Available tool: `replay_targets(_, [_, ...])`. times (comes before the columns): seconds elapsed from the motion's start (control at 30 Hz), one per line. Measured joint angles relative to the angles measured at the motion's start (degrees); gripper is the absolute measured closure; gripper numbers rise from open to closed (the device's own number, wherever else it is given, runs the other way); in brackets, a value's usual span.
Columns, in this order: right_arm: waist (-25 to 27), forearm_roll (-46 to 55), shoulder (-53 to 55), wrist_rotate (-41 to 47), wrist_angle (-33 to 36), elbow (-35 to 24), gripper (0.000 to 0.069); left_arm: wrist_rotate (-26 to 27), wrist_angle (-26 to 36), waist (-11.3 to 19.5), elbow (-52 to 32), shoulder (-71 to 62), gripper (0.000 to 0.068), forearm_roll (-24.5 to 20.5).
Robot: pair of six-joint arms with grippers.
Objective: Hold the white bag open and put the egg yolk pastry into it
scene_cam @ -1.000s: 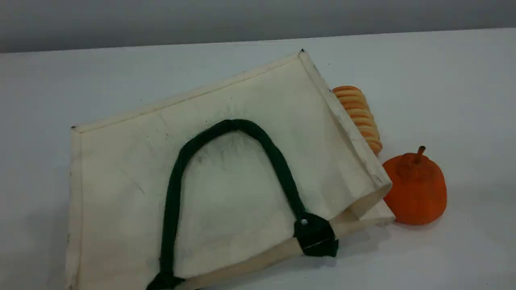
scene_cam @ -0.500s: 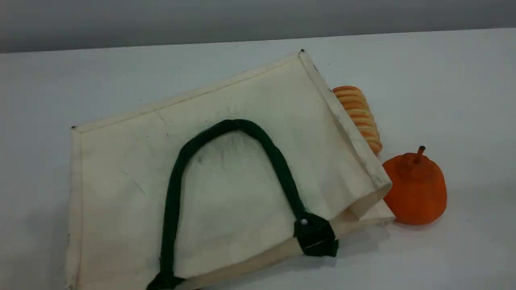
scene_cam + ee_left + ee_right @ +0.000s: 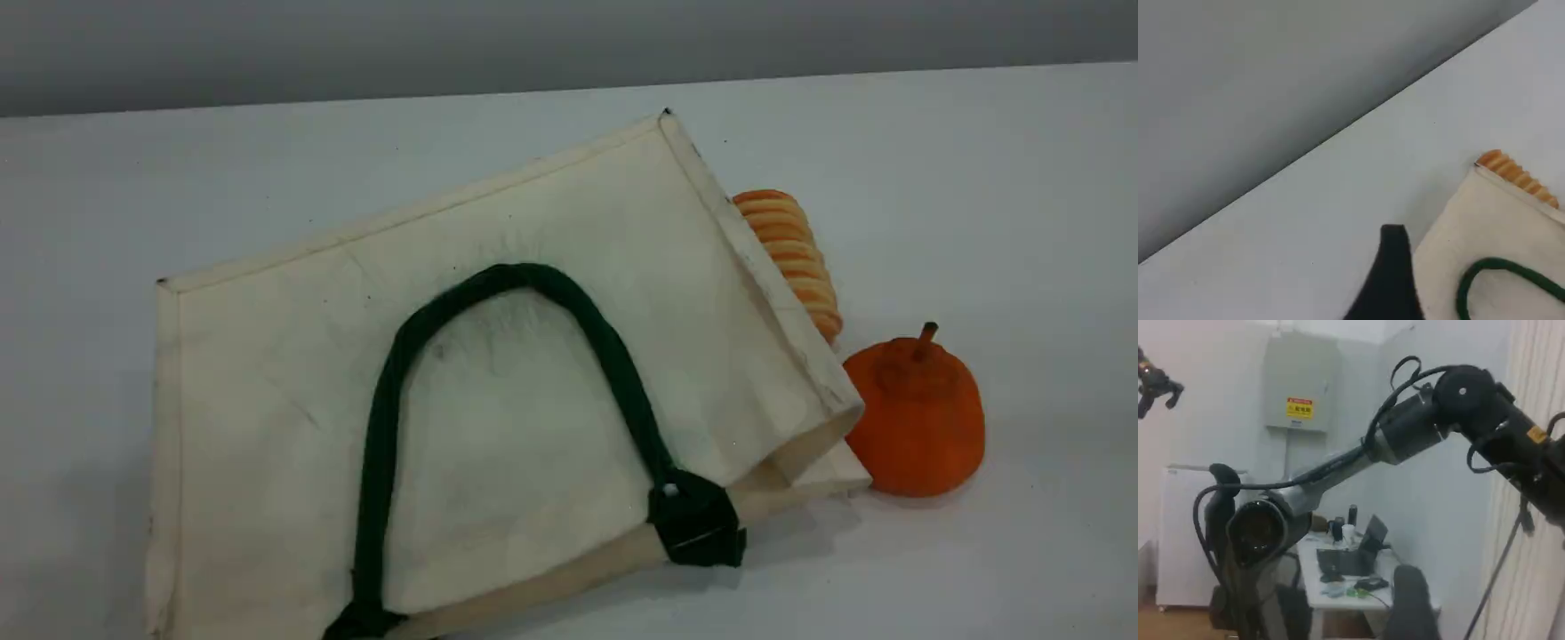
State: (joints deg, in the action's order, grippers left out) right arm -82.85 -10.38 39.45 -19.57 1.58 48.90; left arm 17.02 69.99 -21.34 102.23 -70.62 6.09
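The white bag (image 3: 293,356) lies flat on the table, its dark green rope handle (image 3: 516,276) looped over the top face. Its rim with a green tab (image 3: 698,524) faces the near right, and the mouth gapes slightly at the right corner. The left wrist view catches the bag's far corner (image 3: 1491,227), with one dark fingertip (image 3: 1391,267) of my left gripper hovering just left of it and nothing between the jaws. The right wrist view looks out at the room; two blurred fingertips show at its bottom edge. The egg yolk pastry is in view.
The egg yolk pastry, a ridged orange-striped roll (image 3: 791,258), lies against the bag's far right edge, also in the left wrist view (image 3: 1515,172). An orange pumpkin-shaped fruit with a stem (image 3: 920,418) stands by the bag's right corner. The other arm (image 3: 1405,440) crosses the right wrist view.
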Motion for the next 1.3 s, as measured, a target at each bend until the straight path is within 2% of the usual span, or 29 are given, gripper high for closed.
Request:
replay_targets(0.1, [0.0, 13.8, 0.0, 15.8, -0.2, 0.0, 0.0230, 0.0, 0.0, 0.0, 0.0, 0.0, 0.0096, 0.0])
replay_targets(0.2, [0.0, 25.2, 0.0, 27.1, -0.7, 0.0, 0.0230, 0.0, 0.0, 0.0, 0.0, 0.0, 0.0096, 0.0])
replay_targets(0.37, [0.0, 36.4, 0.0, 37.0, -1.6, 0.0, 0.0230, 0.0, 0.0, 0.0, 0.0, 0.0, 0.0096, 0.0])
replay_targets(1.17, [0.0, 37.5, 0.1, 37.4, -1.1, -0.6, 0.0230, 0.0, 0.0, 0.0, 0.0, 0.0, 0.0096, 0.0])
replay_targets(1.3, [0.0, 37.5, 0.1, 37.5, -3.8, -0.6, 0.0230, 0.0, 0.0, 0.0, 0.0, 0.0, 0.0096, 0.0])
